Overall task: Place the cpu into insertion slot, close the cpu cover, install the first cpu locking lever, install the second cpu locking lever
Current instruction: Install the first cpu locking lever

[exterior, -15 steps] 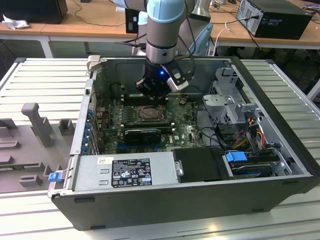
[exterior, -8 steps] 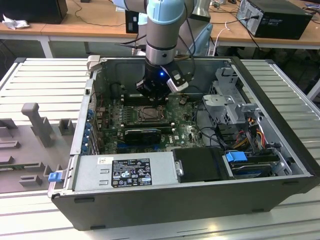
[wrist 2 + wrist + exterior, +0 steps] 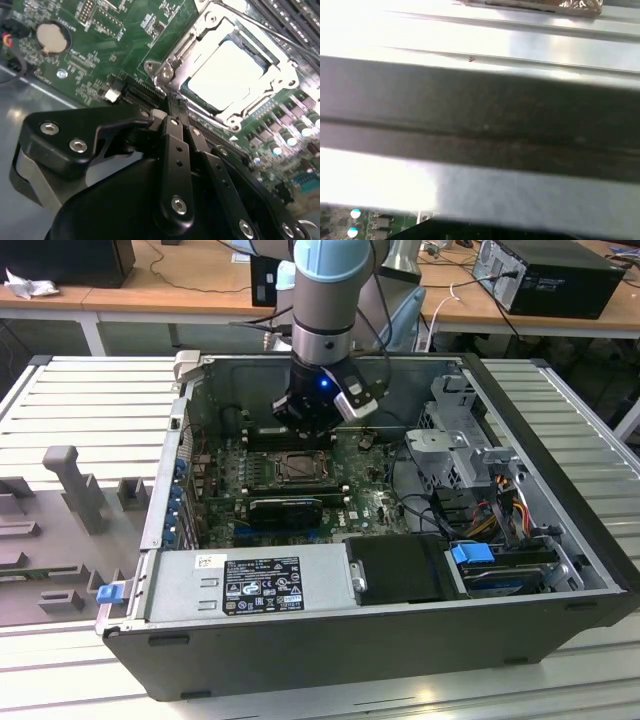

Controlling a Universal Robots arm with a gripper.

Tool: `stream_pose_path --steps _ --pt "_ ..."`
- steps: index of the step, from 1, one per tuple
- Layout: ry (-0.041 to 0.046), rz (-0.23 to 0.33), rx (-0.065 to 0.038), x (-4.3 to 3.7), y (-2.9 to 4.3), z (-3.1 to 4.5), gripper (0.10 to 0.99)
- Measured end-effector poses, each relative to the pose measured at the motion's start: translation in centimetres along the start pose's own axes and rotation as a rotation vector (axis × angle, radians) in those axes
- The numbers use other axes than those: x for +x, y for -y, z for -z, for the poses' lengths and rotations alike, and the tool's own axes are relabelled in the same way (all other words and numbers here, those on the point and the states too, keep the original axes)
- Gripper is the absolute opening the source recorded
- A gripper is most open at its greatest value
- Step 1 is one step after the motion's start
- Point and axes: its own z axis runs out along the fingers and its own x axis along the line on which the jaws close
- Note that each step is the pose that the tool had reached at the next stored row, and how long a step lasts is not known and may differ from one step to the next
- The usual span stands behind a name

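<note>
CPU work reads as well advanced. In the second wrist view the gripper [image 3: 175,112] sits nearest the camera, its black fingers [image 3: 175,165] pressed together with nothing between them, tips down at the near edge of the socket frame. Just beyond them the cpu [image 3: 227,75] lies flat in the insertion slot [image 3: 192,95], its pale metal top bright through the window of the cpu cover [image 3: 220,117], which is folded down around the chip, not standing up. So seating the chip looks done, and closing the cover looks done too. A thin metal lever [image 3: 260,27] runs along the far side of the cover; whether it is hooked under its catch I cannot tell, and the state of the other lever is not clear either, so the two locking steps are best judged unfinished.

In the exterior view the arm reaches down into the open computer case [image 3: 560,570], which lies on its side on the table [image 3: 90,410], the gripper [image 3: 305,425] hanging over the far edge of the socket in the middle of the motherboard [image 3: 375,505].
</note>
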Motion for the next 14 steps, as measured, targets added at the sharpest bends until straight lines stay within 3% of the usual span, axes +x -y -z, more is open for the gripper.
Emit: stream_pose_path --steps 14 --pt "0.0000 0.000 0.000 0.05 0.37 0.29 0.106"
